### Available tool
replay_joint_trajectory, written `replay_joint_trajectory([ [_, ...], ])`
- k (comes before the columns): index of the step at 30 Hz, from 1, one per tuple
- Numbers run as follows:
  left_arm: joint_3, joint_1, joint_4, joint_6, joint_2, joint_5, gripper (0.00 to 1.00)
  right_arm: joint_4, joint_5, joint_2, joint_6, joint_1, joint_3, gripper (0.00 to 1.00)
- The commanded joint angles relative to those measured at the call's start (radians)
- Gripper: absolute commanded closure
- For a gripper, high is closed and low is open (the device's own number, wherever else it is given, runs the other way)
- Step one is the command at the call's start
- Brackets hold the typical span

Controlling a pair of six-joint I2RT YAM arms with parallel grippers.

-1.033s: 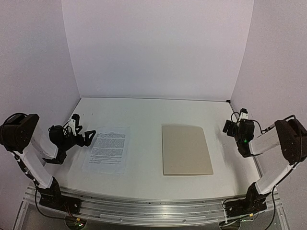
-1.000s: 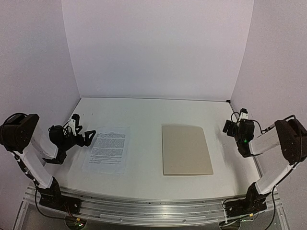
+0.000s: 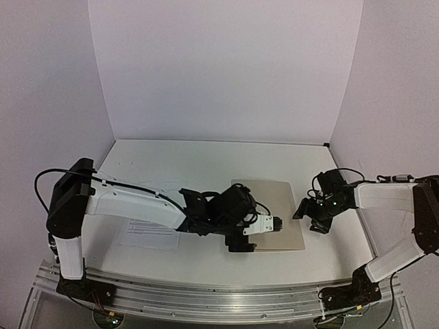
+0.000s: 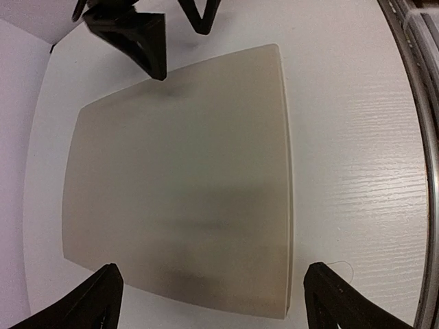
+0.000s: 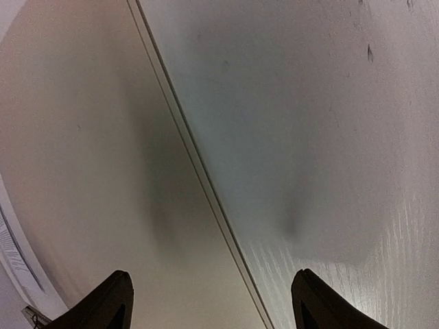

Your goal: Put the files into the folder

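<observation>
The tan folder (image 3: 271,205) lies closed and flat on the white table, right of centre. My left gripper (image 3: 237,233) reaches across to its left edge; in the left wrist view (image 4: 214,269) the jaws are wide open, empty, low over the folder (image 4: 178,178). My right gripper (image 3: 306,218) is open and empty at the folder's right edge; in the right wrist view (image 5: 212,274) its jaws straddle that edge of the folder (image 5: 82,151). The white printed files (image 3: 145,233) lie on the left, partly hidden under my left arm.
The white table (image 3: 206,164) is walled by plain panels at the back and sides. A metal rail (image 3: 206,295) runs along the near edge and shows in the left wrist view (image 4: 429,137). My left arm (image 3: 130,202) spans the table's left half.
My left arm has swung from beside the files across to the folder's left edge. My right arm has moved in and down to the folder's right edge. The folder and files have not moved.
</observation>
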Motion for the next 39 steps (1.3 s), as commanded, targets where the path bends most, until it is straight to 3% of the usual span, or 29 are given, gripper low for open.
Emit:
replay_joint_trajectory([
  [1,0.150,-0.069,-0.137,0.075,0.105,-0.166,0.06,-0.073,0.034,-0.044,0.024,0.035,-0.024,0.18],
  [4,0.224,-0.107,-0.182,0.076,0.183,-0.201,0.09,-0.076,0.046,-0.076,0.020,0.037,-0.039,0.18],
  [9,0.270,-0.135,-0.188,0.086,0.252,-0.270,0.21,-0.079,0.070,-0.133,0.037,0.037,-0.065,0.18],
  [14,0.250,-0.152,-0.130,0.139,0.299,-0.346,0.31,-0.079,0.082,-0.167,0.044,0.038,-0.090,0.18],
  [23,0.183,-0.154,-0.045,0.178,0.294,-0.393,0.40,-0.074,0.077,-0.217,0.064,0.038,-0.134,0.18],
  [33,0.111,-0.155,0.077,0.277,0.270,-0.427,0.63,-0.067,-0.009,-0.263,0.061,0.037,-0.185,0.15],
  [36,0.088,-0.155,0.107,0.302,0.266,-0.429,0.76,-0.063,-0.074,-0.296,0.072,0.038,-0.223,0.13],
  [39,0.054,-0.155,0.156,0.322,0.258,-0.432,0.98,-0.059,-0.142,-0.356,0.106,0.037,-0.252,0.09],
])
